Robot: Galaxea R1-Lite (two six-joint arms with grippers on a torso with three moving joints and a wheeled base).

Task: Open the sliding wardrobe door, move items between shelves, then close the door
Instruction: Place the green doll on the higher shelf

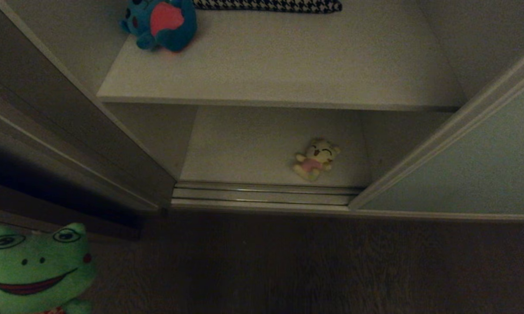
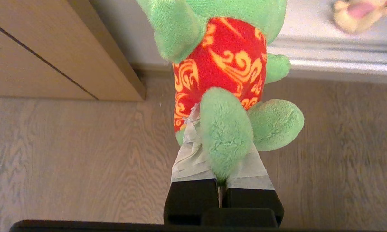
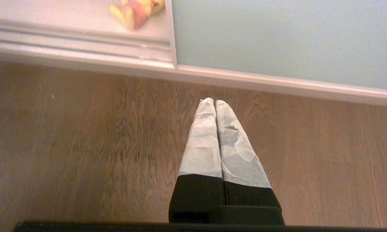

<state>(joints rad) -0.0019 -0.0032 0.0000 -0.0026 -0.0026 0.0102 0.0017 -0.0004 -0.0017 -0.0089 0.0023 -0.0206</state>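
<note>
Wardrobe shelves (image 1: 279,78), frog (image 2: 225,80) in left tool (image 2: 217,161)

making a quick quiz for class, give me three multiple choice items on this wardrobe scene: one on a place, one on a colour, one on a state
1. Where does the yellow toy lie?
A. upper shelf
B. lower shelf
C. floor

2. What colour is the frog's shirt?
A. red with orange swirls
B. plain blue
C. white

3. What is the left hand doing?
A. hanging open and empty
B. gripping the door
C. shut on the frog

Answers:
1 B, it lies on the lower shelf behind the floor rails.
2 A, the left wrist view shows it.
3 C, its fingers pinch a frog leg.
</note>
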